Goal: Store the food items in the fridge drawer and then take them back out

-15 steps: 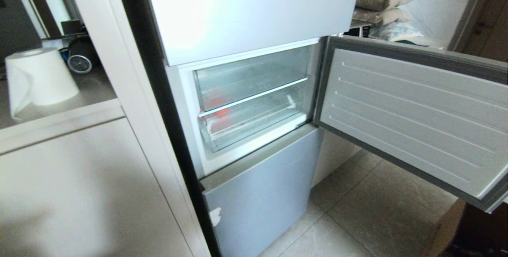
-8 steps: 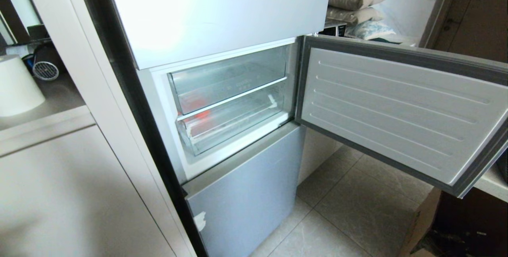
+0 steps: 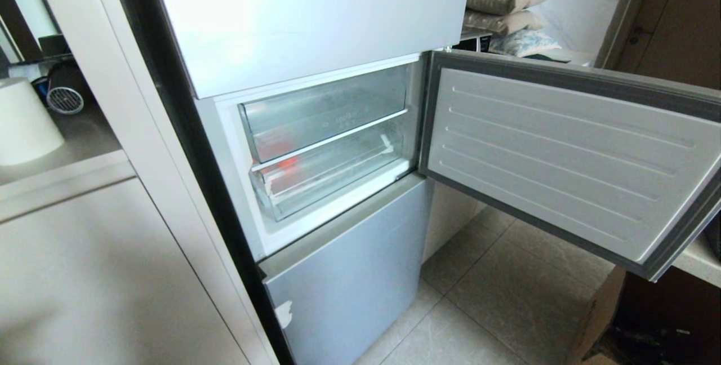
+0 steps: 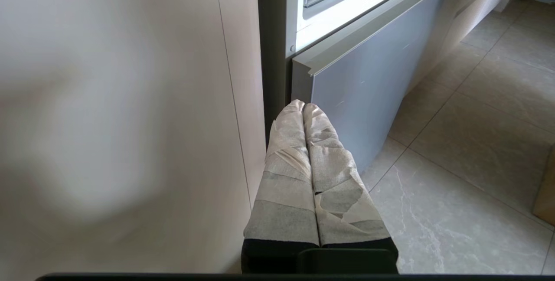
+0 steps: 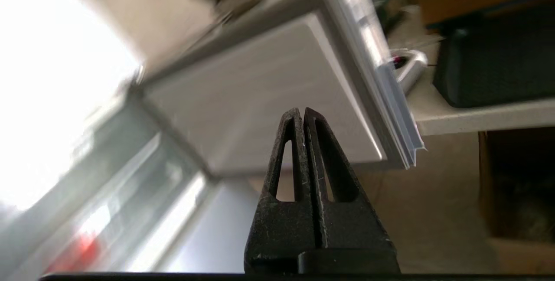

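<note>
The fridge door (image 3: 563,156) stands swung wide to the right, and the fridge drawer (image 3: 332,176) sits pushed in at the bottom of the open compartment, under the upper clear bin (image 3: 324,114); the food items (image 3: 284,165) show only as a red-orange blur behind the clear fronts at the left end. The left gripper (image 4: 303,106), tape-wrapped fingers pressed together and empty, hangs low beside the blue-grey bottom front (image 4: 368,81); the right gripper (image 5: 302,110), likewise closed on nothing, is raised in the air before the door.

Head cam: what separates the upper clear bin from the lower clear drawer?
A white shelf edge runs between the upper bin and the lower drawer; the head view shows it.
</note>
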Robot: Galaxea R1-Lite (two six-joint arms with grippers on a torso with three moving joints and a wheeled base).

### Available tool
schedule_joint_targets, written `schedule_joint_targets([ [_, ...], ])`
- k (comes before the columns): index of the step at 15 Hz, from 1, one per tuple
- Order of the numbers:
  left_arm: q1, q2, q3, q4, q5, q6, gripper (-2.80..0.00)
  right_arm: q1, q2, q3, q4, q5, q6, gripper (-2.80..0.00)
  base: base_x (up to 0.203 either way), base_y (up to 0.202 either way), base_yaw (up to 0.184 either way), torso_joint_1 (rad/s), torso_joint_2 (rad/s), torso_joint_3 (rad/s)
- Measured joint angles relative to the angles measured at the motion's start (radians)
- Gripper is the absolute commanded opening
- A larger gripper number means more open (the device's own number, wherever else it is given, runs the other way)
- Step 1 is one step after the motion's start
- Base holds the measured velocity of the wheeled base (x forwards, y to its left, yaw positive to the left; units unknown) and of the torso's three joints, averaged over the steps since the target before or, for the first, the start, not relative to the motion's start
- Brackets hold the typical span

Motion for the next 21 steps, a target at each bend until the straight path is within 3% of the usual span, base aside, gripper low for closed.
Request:
schedule_joint_targets([
  [2, 0.0, 0.0, 0.0, 0.0, 0.0, 0.0, -2.8, -0.222, 0.154, -0.045, -0.081, 0.069, 0.121, -2.8, 0.0, 0.0, 0.0, 0.0, 0.0, 0.0],
  [4, 0.0, 0.0, 0.0, 0.0, 0.0, 0.0, -2.8, -0.434, 0.308, -0.049, -0.2, 0.202, 0.195, -2.8, 0.0, 0.0, 0.0, 0.0, 0.0, 0.0],
  [6, 0.0, 0.0, 0.0, 0.0, 0.0, 0.0, -2.8, -0.572, 0.487, -0.047, -0.342, 0.354, 0.25, -2.8, 0.0, 0.0, 0.0, 0.0, 0.0, 0.0],
  [10, 0.0, 0.0, 0.0, 0.0, 0.0, 0.0, -2.8, -0.672, 0.813, -0.091, -0.586, 0.467, 0.326, -2.8, 0.0, 0.0, 0.0, 0.0, 0.0, 0.0],
  [13, 0.0, 0.0, 0.0, 0.0, 0.0, 0.0, -2.8, -0.704, 1.014, -0.219, -0.652, 0.511, 0.385, -2.8, 0.0, 0.0, 0.0, 0.0, 0.0, 0.0],
  [18, 0.0, 0.0, 0.0, 0.0, 0.0, 0.0, -2.8, -0.742, 1.257, -0.425, -0.606, 0.681, 0.496, -2.8, 0.0, 0.0, 0.0, 0.0, 0.0, 0.0],
  [21, 0.0, 0.0, 0.0, 0.0, 0.0, 0.0, -2.8, -0.746, 1.361, -0.548, -0.466, 0.871, 0.59, -2.8, 0.0, 0.0, 0.0, 0.0, 0.0, 0.0],
])
